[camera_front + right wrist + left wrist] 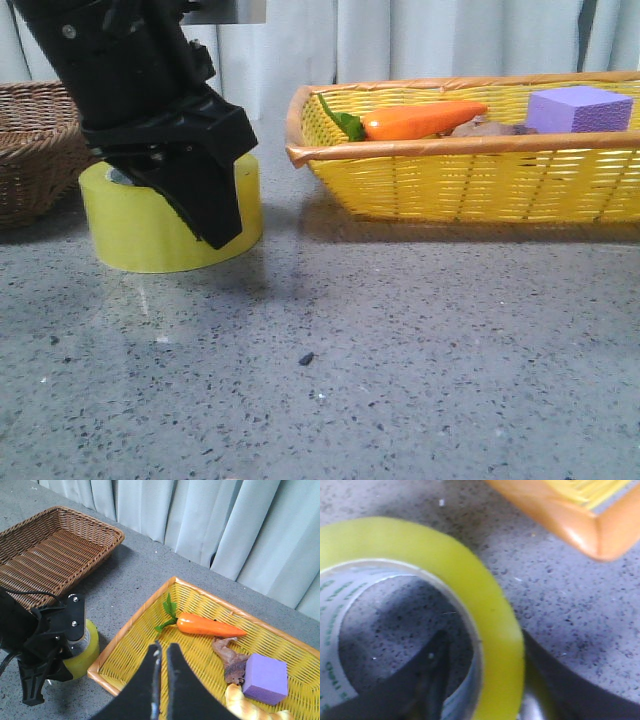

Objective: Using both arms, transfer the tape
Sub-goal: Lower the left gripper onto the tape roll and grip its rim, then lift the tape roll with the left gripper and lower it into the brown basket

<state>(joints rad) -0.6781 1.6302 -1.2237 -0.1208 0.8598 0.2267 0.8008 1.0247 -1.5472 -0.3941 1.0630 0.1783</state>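
Note:
The yellow tape roll [150, 235] stands flat on the grey table, left of centre. My left gripper [185, 205] is down over it and open. One finger is inside the white core and the other is outside the yellow wall [495, 610]. I see slight gaps on both sides of the wall. The roll rests on the table. It also shows in the right wrist view [86, 650], under the black left gripper. My right gripper [162, 647] is shut and empty. It hovers above the left end of the yellow basket [125, 635] and is out of the front view.
The yellow wicker basket [450, 190] right of the tape holds an orange carrot [425, 120], a purple foam cube [578, 108] and a brown toy [230, 655]. Its rim [570, 525] is close to the roll. A brown wicker basket [35, 150] stands at the far left.

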